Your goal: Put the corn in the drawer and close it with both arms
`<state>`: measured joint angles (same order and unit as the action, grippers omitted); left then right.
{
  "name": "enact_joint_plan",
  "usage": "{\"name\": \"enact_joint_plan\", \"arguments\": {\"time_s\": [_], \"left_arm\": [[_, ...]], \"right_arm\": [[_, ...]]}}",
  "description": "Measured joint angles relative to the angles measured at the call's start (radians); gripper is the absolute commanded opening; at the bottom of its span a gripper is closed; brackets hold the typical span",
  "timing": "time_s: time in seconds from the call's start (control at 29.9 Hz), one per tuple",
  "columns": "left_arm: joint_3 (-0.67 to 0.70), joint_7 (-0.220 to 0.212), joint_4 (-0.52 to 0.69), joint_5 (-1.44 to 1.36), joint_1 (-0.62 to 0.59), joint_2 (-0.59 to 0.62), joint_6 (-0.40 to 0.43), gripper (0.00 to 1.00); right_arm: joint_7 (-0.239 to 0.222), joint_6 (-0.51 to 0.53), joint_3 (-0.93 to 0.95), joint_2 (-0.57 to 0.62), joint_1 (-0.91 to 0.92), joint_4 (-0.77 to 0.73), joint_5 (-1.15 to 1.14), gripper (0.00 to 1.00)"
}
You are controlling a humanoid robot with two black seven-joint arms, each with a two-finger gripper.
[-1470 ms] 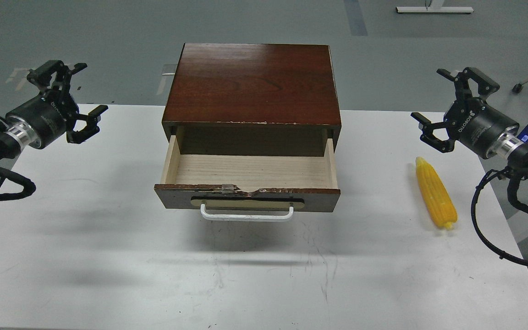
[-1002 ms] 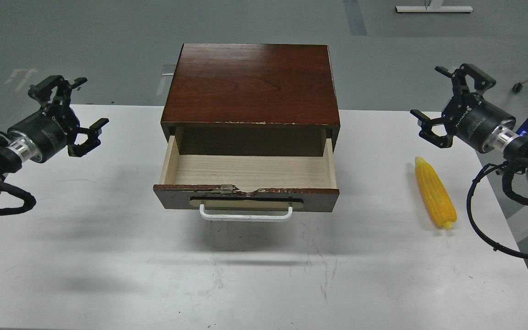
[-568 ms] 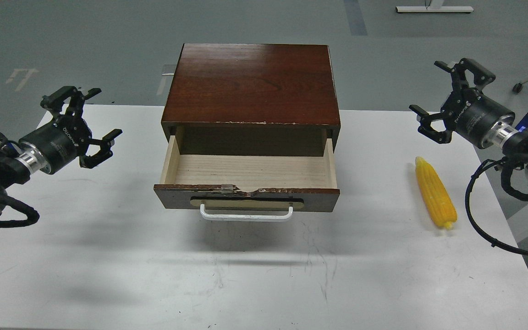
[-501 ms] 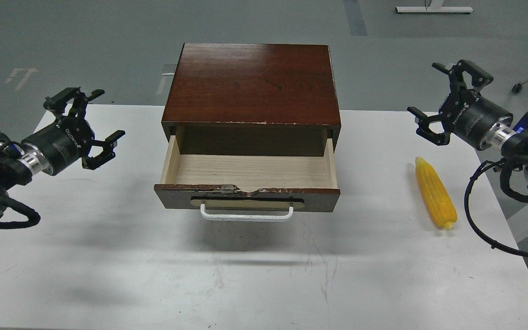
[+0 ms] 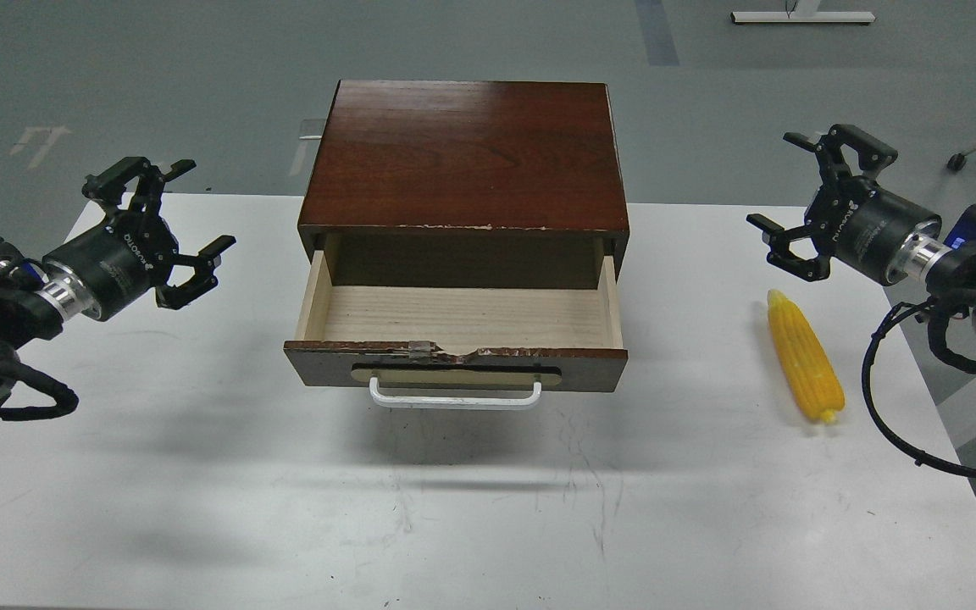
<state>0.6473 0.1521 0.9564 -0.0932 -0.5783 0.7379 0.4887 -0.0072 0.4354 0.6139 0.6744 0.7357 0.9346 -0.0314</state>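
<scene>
The yellow corn [image 5: 805, 355] lies on the white table [image 5: 200, 474] at the right, tapered end pointing away from me. The drawer [image 5: 459, 320] stands pulled open and empty, with its white bar handle [image 5: 454, 398] facing me, in the reddish-brown cabinet [image 5: 464, 157] at the table's middle. My right gripper [image 5: 806, 200] is open and empty, hovering just beyond and above the corn's far tip. My left gripper [image 5: 170, 222] is open and empty, hovering left of the cabinet.
The table's right edge runs close to the corn. Black cables [image 5: 903, 407] hang off my right arm past that edge. Grey floor lies beyond the table, with a white stand base [image 5: 801, 15] far back.
</scene>
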Motion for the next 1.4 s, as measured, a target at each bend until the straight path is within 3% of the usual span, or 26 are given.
{"name": "enact_joint_plan", "arguments": {"time_s": [0.5,0.74,0.9,1.2,1.4], "left_arm": [[0.003,0.000,-0.001,0.001,-0.002,0.003,0.000,0.98],[0.000,0.000,-0.003,0.000,0.002,0.000,0.000,0.98],[-0.001,0.000,-0.004,-0.002,0.002,-0.003,0.000,0.98],[-0.002,0.000,-0.004,-0.001,0.009,0.007,0.000,0.98],[-0.001,0.002,-0.004,0.000,0.017,0.010,0.000,0.98]], "right_arm": [[0.003,-0.010,-0.082,0.024,0.052,-0.002,-0.067,1.00],[0.012,-0.118,-0.218,0.100,0.154,0.002,-0.730,1.00],[0.052,-0.191,-0.344,0.108,0.170,0.012,-1.239,1.00],[0.065,-0.246,-0.553,0.043,0.158,-0.008,-1.352,0.99],[0.079,-0.271,-0.613,-0.015,0.156,-0.030,-1.373,0.87]]}}
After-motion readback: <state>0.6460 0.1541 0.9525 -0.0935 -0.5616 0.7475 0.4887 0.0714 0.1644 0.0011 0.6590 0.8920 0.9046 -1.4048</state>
